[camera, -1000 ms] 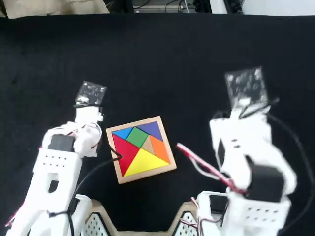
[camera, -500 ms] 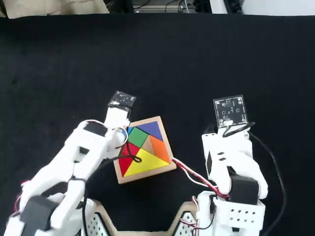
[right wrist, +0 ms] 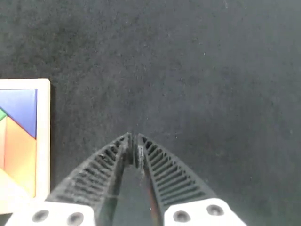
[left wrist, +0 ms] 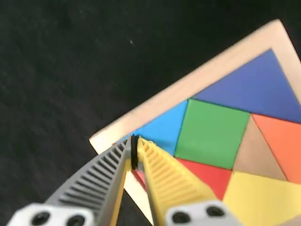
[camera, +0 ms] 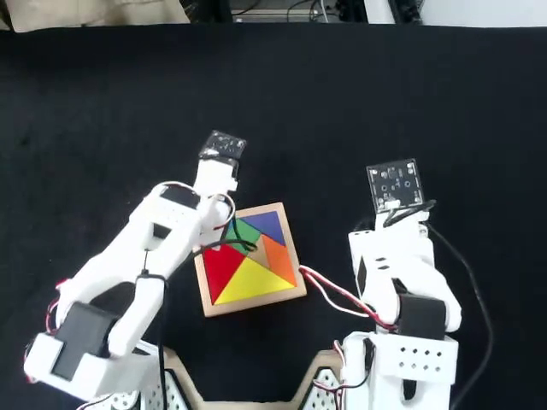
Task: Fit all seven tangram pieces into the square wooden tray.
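The square wooden tray (camera: 293, 290) lies on the black table between the two arms, holding coloured tangram pieces: dark blue (camera: 266, 224), green (camera: 245, 232), orange (camera: 276, 254), red (camera: 221, 266), yellow (camera: 250, 278) and light blue (left wrist: 162, 129). A small wood-coloured triangle (left wrist: 255, 155) sits at the centre. My left gripper (left wrist: 134, 147) is shut, its tips over the tray's corner at the light blue piece (left wrist: 162, 129). My right gripper (right wrist: 133, 146) is shut over bare cloth beside the tray (right wrist: 43, 141).
The black cloth (camera: 342, 102) covers the whole table. Both arm bases (camera: 248, 389) stand at the near edge. Red and white cables (camera: 329, 295) run from the right arm close to the tray's near corner.
The left arm has swung from the tray's left side over its far-left corner. The right arm has drawn back toward its base and settled.
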Controlling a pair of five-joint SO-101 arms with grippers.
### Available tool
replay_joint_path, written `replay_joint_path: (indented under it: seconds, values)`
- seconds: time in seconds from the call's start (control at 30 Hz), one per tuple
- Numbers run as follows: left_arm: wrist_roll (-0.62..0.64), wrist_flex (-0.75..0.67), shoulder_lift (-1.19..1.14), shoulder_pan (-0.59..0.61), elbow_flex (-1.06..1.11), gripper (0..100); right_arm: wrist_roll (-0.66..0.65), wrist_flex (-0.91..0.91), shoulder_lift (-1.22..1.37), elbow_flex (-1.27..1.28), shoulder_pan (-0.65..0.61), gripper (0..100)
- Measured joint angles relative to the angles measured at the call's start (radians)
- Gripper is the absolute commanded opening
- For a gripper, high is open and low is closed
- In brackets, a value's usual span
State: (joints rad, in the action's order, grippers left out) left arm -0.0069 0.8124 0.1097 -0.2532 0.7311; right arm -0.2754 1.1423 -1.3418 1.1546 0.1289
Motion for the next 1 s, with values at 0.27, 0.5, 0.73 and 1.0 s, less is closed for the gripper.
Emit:
replay_joint_path:
  seconds: [0.27,0.5,0.73,1.0]
  values:
    - [0.000,0.124,0.008,0.031,-0.015,3,0.000,0.000,0.000,0.000,0.000,1.1]
    - [0.000,0.074,0.084,0.144,0.054,3,0.000,-0.048,0.000,0.029,0.000,1.1]
    - [0.000,0.002,0.012,0.117,0.078,3,0.000,-0.052,0.002,0.041,0.000,1.1]
    - [0.003,0.035,-0.166,0.124,-0.095,3,0.000,-0.052,0.002,0.041,0.000,1.1]
